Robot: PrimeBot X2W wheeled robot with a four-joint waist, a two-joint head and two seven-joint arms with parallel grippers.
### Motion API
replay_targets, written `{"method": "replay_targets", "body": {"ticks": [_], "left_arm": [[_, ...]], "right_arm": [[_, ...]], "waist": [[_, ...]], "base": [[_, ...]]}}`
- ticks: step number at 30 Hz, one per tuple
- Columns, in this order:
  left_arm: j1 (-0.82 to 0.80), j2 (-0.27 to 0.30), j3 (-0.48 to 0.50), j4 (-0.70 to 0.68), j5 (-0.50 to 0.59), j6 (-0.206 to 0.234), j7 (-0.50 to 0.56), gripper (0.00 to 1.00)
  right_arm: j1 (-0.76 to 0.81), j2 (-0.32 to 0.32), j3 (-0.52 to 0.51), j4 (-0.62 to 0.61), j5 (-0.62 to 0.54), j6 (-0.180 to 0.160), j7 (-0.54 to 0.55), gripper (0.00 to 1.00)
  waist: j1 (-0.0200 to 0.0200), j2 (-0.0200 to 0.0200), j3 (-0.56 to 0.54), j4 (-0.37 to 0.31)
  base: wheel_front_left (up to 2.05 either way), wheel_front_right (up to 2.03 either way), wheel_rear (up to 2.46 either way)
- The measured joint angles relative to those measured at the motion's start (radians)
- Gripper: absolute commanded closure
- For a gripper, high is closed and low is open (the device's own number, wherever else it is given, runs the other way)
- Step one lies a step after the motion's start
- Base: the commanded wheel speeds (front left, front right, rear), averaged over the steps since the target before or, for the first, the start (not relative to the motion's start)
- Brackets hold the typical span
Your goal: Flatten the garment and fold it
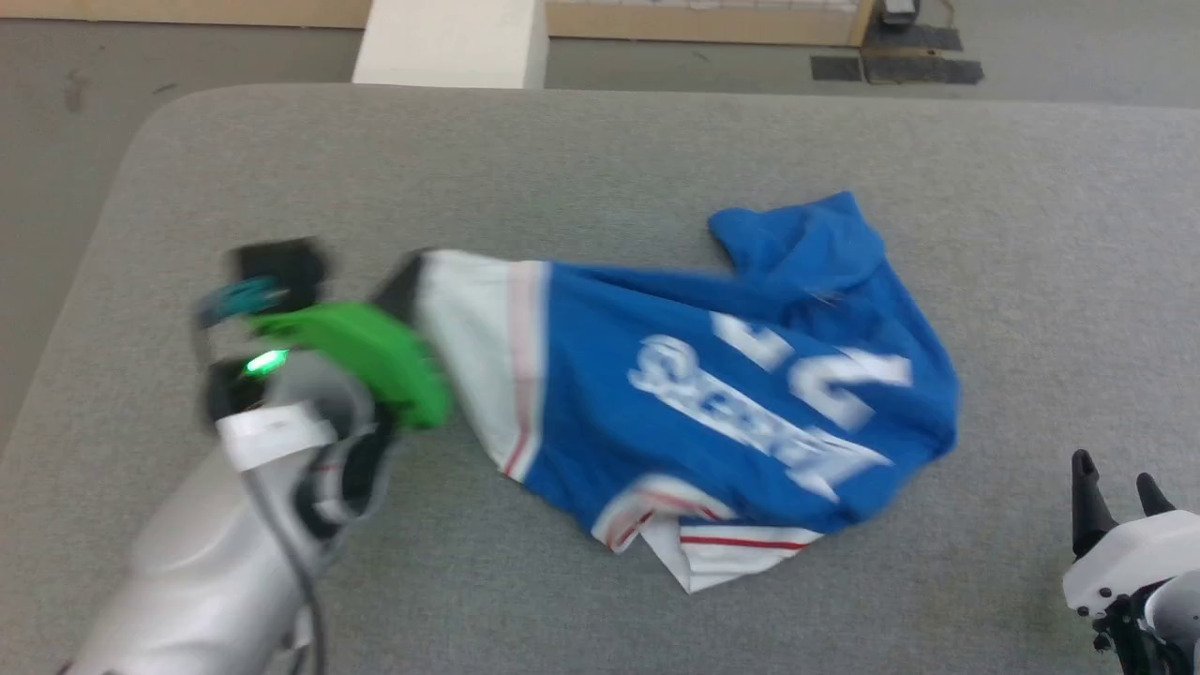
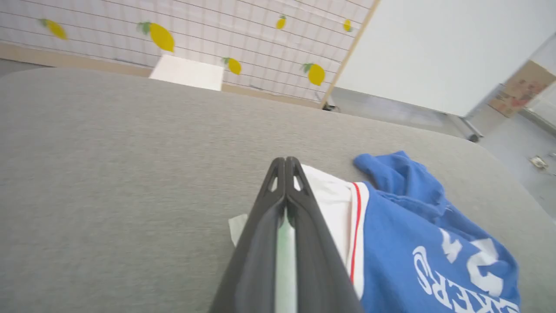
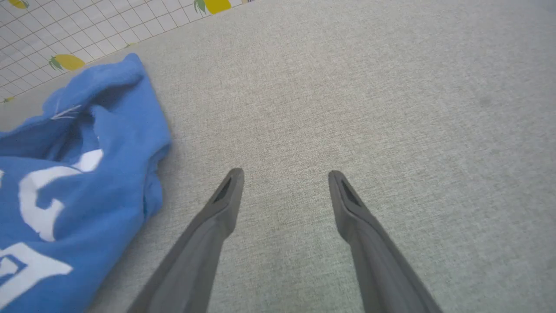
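Observation:
The garment (image 1: 712, 394), a royal-blue jersey with white lettering and white sleeves trimmed in red stripes, lies crumpled on the grey table (image 1: 609, 150). My left gripper (image 1: 405, 281) is at the garment's left end, shut on the edge of a white sleeve (image 1: 469, 328). In the left wrist view the two dark fingers of the left gripper (image 2: 285, 161) are pressed together with white cloth between them, and the sleeve (image 2: 332, 200) and blue body (image 2: 404, 243) trail to the right. My right gripper (image 1: 1116, 483) stands open at the lower right, apart from the garment (image 3: 65, 182); its jaws (image 3: 284, 174) are empty.
A pale box (image 1: 450, 42) stands beyond the table's far edge, with a wooden-framed tiled panel (image 2: 243, 39) with lemon prints behind it. The table's rounded left corner (image 1: 141, 131) is near my left arm. Bare grey cloth surrounds the garment.

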Motion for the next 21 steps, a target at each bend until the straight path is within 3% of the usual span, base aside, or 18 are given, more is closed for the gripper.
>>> {"method": "replay_targets", "body": {"ticks": [5, 7, 8, 10, 11, 12, 16, 21], "left_arm": [[0.183, 0.085, 0.159, 0.041, -0.067, 0.171, -0.106, 1.0], [0.261, 0.098, 0.227, 0.046, -0.109, 0.214, -0.144, 1.0], [0.342, 0.099, 0.313, 0.042, -0.158, 0.246, -0.177, 1.0], [0.376, 0.094, 0.351, 0.035, -0.179, 0.249, -0.186, 1.0], [0.39, 0.087, 0.366, 0.028, -0.188, 0.247, -0.191, 0.93], [0.4, 0.077, 0.378, 0.015, -0.197, 0.236, -0.195, 0.0], [0.404, 0.07, 0.401, -0.057, -0.115, 0.205, -0.203, 0.0], [0.418, 0.046, 0.497, -0.245, 0.287, 0.164, -0.209, 0.0]], "right_arm": [[0.0, 0.0, 0.022, -0.002, 0.0, 0.0, 0.005, 0.0], [0.0, 0.0, 0.027, -0.004, 0.0, 0.0, 0.008, 0.0], [0.0, 0.0, 0.032, -0.008, 0.0, 0.0, 0.009, 0.0], [0.0, 0.0, 0.035, -0.011, 0.0, 0.0, 0.011, 0.0], [0.0, 0.0, 0.039, -0.011, 0.0, 0.0, 0.014, 0.0], [0.0, 0.0, 0.045, -0.012, 0.0, 0.0, 0.018, 0.0], [0.0, -0.001, 0.101, -0.027, -0.015, 0.0, 0.032, 0.0], [-0.022, -0.001, 0.252, -0.063, -0.048, 0.0, 0.08, 0.0]], "waist": [[0.0, 0.0, -0.02, 0.033], [0.0, 0.0, -0.025, 0.045], [0.0, 0.0, -0.029, 0.059], [0.0, 0.0, -0.03, 0.066], [0.0, 0.0, -0.03, 0.07], [0.0, 0.0, -0.031, 0.073], [0.0, 0.0, -0.036, 0.081], [0.0, 0.0, -0.042, 0.085]], "base": [[0.0, 0.0, 0.0], [0.0, 0.0, 0.0], [0.0, 0.0, 0.0], [0.0, 0.0, 0.0], [0.0, 0.0, 0.0], [0.0, 0.0, 0.0], [0.0, 0.0, 0.0], [0.0, 0.0, 0.0]]}}
